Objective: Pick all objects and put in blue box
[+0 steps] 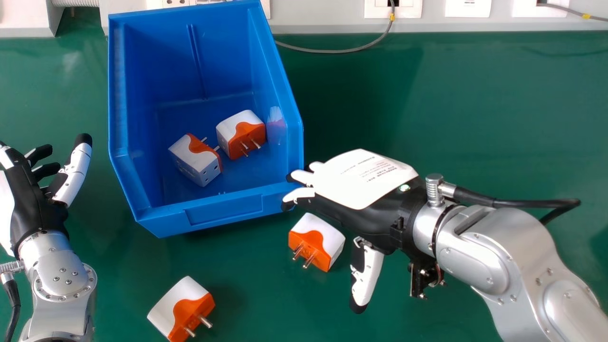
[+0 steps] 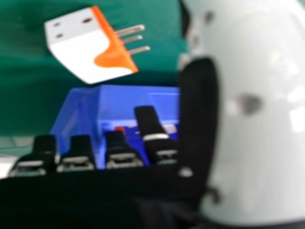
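We have our right hand point(image 1: 363, 190) over the surface point(image 1: 456, 118), its fingers nearly straight and reaching the blue box's point(image 1: 223, 212) near right corner, its thumb spread wide; it has hold of nothing, and we cannot tell whether the fingertips touch the rim. Between those fingers and the thumb, just beside the box's near wall, lies the first plug adapter point(image 1: 320, 235), white and orange, its prongs facing us. The second adapter point(image 1: 171, 304) lies well apart from it, farther from the surface's far edge and more to our left, prongs also facing us. The third adapter point(image 1: 237, 135) and the fourth adapter point(image 1: 192, 161) sit inside the box, close to each other, the third nearer its right wall. Our left hand point(image 1: 35, 204), empty with its fingers mostly curled and its thumb held out, is left of the box.
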Robot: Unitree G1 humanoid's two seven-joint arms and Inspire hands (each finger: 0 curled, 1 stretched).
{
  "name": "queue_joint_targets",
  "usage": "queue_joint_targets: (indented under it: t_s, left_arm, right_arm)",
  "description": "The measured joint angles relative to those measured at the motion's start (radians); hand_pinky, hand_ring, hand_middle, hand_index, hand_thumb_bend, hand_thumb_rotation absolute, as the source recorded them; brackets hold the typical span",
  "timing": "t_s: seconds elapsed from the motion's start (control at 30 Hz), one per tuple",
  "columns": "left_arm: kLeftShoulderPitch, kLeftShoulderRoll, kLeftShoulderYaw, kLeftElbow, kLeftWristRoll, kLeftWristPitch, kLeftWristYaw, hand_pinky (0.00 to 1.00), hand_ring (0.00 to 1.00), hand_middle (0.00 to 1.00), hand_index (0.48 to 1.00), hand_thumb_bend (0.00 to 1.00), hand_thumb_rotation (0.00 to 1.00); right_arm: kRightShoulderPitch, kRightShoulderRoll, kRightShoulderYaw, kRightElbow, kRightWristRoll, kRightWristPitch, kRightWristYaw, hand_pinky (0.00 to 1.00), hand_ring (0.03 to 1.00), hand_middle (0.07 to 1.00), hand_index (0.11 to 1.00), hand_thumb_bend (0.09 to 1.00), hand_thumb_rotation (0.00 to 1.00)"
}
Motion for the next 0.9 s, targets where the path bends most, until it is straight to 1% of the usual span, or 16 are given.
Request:
queue_joint_targets:
  t_s: [0.1, 0.3, 0.47, 0.6, 0.9]
  left_arm:
    - [0.000, 0.000, 0.000, 0.000, 0.000, 0.000, 0.001, 0.59, 0.74, 0.81, 0.870, 0.64, 0.53]
    - [0.002, 0.001, 0.002, 0.000, 0.000, 0.001, 0.003, 0.60, 0.74, 0.81, 0.870, 0.64, 0.53]
    - [0.005, 0.001, 0.003, 0.000, 0.000, 0.002, 0.002, 0.60, 0.74, 0.82, 0.870, 0.64, 0.53]
    - [0.005, 0.002, 0.003, 0.000, 0.000, 0.002, 0.000, 0.59, 0.74, 0.82, 0.871, 0.63, 0.53]
    - [0.005, 0.001, 0.003, 0.001, 0.000, 0.004, -0.001, 0.59, 0.74, 0.82, 0.871, 0.63, 0.53]
  right_arm:
    - [-0.003, 0.008, 0.002, 0.000, -0.001, 0.007, 0.003, 1.00, 0.999, 0.985, 0.858, 1.000, 0.16]
    - [-0.011, 0.032, 0.037, 0.046, -0.005, 0.011, -0.017, 1.00, 0.999, 0.974, 0.863, 1.000, 0.15]
    - [-0.066, 0.060, 0.067, 0.114, -0.004, 0.015, -0.021, 1.00, 0.993, 0.970, 0.879, 0.996, 0.12]
    - [-0.096, 0.062, 0.077, 0.122, -0.004, 0.018, 0.004, 1.00, 0.983, 0.968, 0.887, 0.989, 0.10]
    - [-0.121, 0.071, 0.093, 0.157, -0.004, 0.024, -0.006, 0.98, 0.964, 0.962, 0.894, 0.979, 0.10]
